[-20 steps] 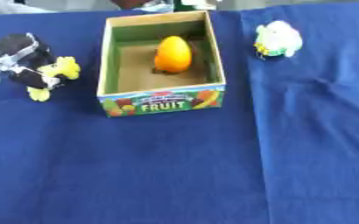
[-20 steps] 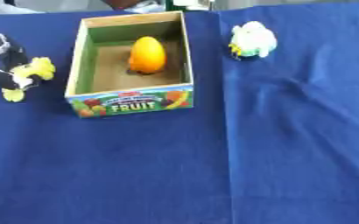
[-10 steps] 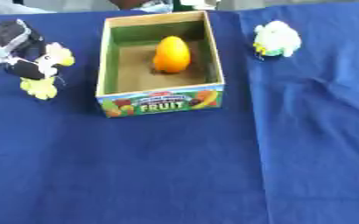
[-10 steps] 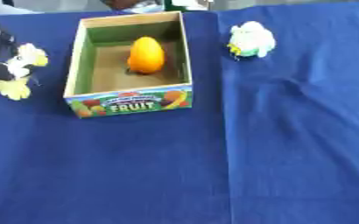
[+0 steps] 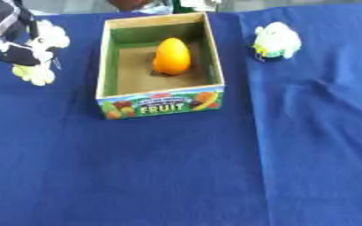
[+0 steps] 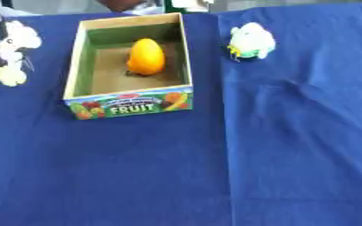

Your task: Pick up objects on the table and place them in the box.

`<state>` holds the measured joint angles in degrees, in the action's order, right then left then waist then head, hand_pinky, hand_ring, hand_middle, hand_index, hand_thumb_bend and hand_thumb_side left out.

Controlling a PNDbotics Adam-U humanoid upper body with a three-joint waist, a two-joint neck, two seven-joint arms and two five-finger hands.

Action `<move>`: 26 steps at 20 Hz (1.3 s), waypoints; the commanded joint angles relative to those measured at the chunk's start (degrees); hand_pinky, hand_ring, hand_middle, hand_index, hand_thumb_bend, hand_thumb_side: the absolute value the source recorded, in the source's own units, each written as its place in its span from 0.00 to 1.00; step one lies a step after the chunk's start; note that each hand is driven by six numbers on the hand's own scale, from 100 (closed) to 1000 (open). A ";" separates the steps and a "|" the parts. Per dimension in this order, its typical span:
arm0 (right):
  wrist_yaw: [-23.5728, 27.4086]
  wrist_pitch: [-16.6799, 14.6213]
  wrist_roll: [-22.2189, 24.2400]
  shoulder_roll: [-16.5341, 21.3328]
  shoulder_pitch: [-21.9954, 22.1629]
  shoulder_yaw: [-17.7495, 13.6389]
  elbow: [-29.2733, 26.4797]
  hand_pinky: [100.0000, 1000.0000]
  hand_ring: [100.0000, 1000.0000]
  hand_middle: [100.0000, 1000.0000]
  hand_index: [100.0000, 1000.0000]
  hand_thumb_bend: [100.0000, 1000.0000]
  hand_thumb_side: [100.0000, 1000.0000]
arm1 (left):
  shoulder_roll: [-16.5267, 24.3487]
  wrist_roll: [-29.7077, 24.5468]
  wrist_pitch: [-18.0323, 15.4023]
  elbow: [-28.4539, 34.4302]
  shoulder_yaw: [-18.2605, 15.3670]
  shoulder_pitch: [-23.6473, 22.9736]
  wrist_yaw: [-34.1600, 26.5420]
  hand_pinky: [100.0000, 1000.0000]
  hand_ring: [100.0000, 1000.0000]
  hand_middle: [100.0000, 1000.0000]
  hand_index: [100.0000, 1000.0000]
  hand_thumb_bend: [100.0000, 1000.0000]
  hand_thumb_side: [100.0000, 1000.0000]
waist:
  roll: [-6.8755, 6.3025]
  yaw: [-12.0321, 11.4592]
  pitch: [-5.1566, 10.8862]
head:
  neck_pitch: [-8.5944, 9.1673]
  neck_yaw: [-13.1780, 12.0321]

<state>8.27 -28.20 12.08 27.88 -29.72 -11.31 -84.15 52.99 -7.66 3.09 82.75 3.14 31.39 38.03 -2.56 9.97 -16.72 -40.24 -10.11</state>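
Observation:
An open cardboard box [image 5: 162,106] with FRUIT printed on its front wall stands at the upper middle of the blue table. An orange, egg-shaped fruit [image 5: 171,56] lies inside it. Right of the box, a small white and pale green soft toy [image 5: 276,41] sits on the cloth. At the top left my left hand [image 5: 5,20] is shut on a white and pale yellow soft toy [image 5: 29,55], held left of the box and apart from it. The toy hides little of the fingers. My right hand shows in no view.
A blue cloth [image 5: 176,176] covers the table, and a fold [image 5: 255,145] runs down it right of the box. Pale things stand beyond the far edge [image 5: 196,3].
My left hand has carried the white and pale yellow toy almost straight up. The box, the fruit and the white toy have stayed put.

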 commanded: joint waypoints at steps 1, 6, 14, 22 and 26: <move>0.73 0.02 0.07 1.32 -0.54 -0.67 -1.19 0.61 0.84 0.59 0.83 0.00 0.02 | 3.25 0.94 0.24 4.72 -1.38 1.31 -0.91 0.39 0.16 0.12 0.33 0.34 0.19 | 0.00 -0.09 1.51 | 0.43 0.29; 0.78 0.09 0.37 1.19 -0.52 -0.39 -1.16 0.61 0.84 0.59 0.84 0.00 0.02 | 2.67 -0.09 0.36 9.56 0.07 4.31 -1.67 0.39 0.16 0.12 0.33 0.37 0.22 | 0.02 -0.02 1.85 | 0.34 0.17; 0.95 0.07 0.91 0.80 -0.59 0.05 -1.05 0.61 0.84 0.59 0.84 0.00 0.03 | -2.08 -2.87 -1.96 7.81 5.07 11.02 0.64 0.40 0.17 0.13 0.35 0.35 0.19 | 0.18 0.26 2.02 | 0.33 -0.42; 1.12 0.11 1.35 0.43 -0.67 0.27 -0.97 0.61 0.85 0.59 0.84 0.00 0.04 | -6.21 -4.85 -5.82 3.16 9.95 13.70 5.37 0.41 0.18 0.14 0.36 0.36 0.20 | 0.01 0.96 1.65 | 0.41 -0.89; 1.13 0.14 1.63 0.29 -0.61 0.37 -0.91 0.61 0.85 0.59 0.84 0.00 0.04 | -7.57 -4.67 -6.79 1.72 11.00 14.17 6.28 0.41 0.18 0.14 0.36 0.36 0.20 | -0.04 1.21 1.53 | 0.50 -0.96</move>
<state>9.16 -28.02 13.50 27.19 -29.71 -10.81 -84.15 44.58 -12.43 -3.23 84.40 14.26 44.28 43.87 -2.72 11.10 -16.21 -40.24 -10.95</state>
